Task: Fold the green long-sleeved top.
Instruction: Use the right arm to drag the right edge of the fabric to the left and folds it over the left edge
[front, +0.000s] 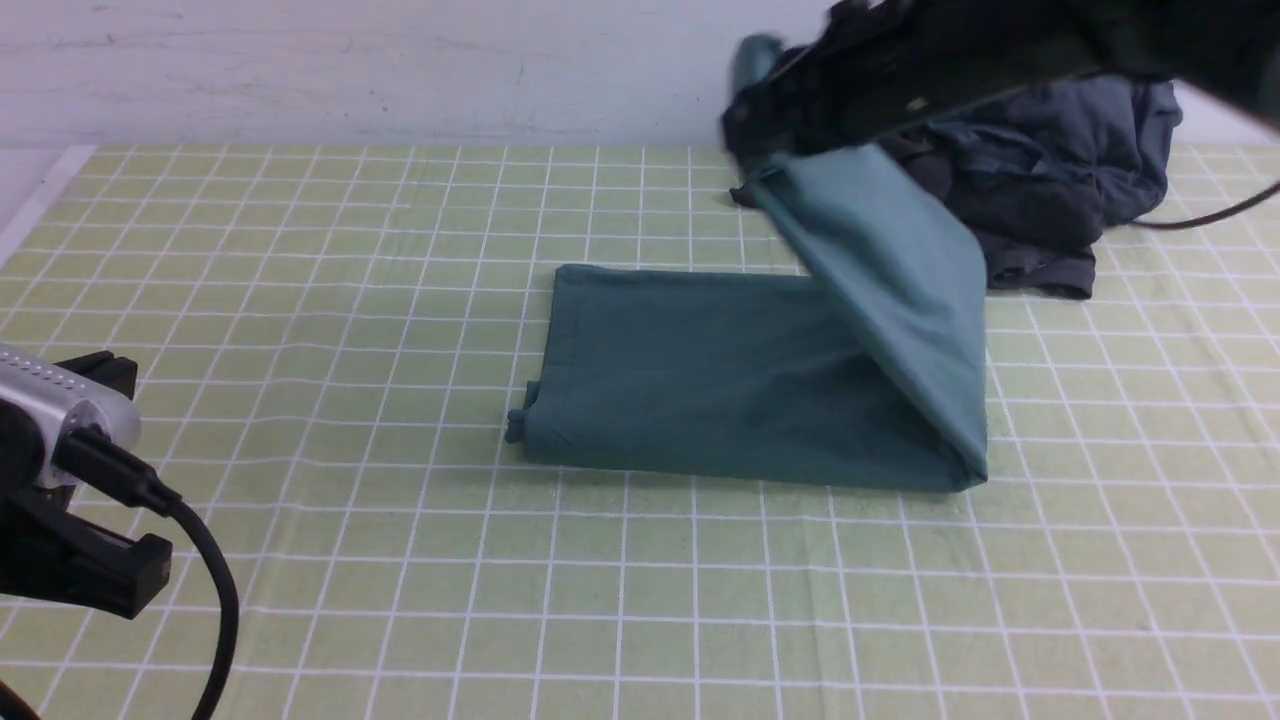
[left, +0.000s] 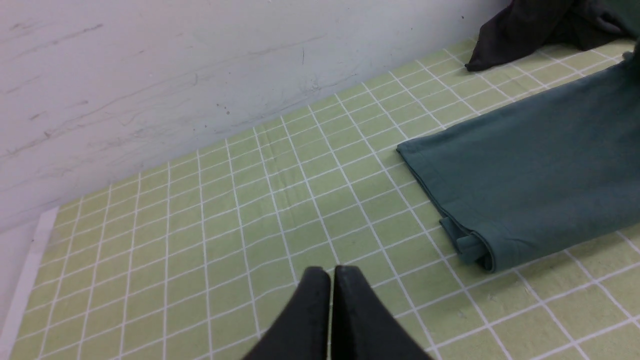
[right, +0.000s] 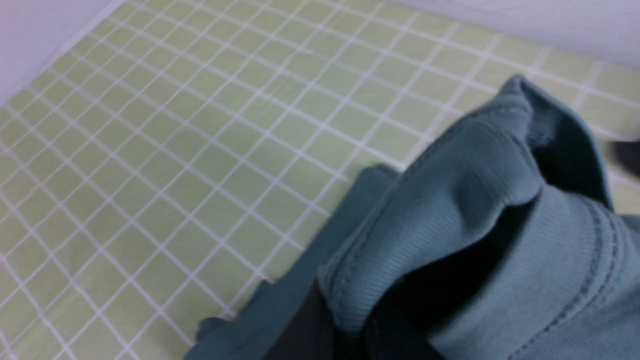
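Note:
The green long-sleeved top (front: 720, 380) lies folded into a long band on the checked mat, and it also shows in the left wrist view (left: 540, 165). Its right end is lifted off the mat. My right gripper (front: 745, 130) is shut on that raised end, pinching a stitched hem between its fingers (right: 300, 330). My left gripper (left: 331, 272) hangs shut and empty over bare mat, left of the top's folded left end. In the front view the left arm's wrist camera (front: 60, 420) shows, at the near left.
A heap of dark grey garments (front: 1050, 190) lies at the back right, just behind the lifted end. A black cable (front: 1210, 212) trails beside it. The pale wall (front: 400, 60) runs along the back edge of the mat. A white table edge (front: 35, 195) shows at the far left.

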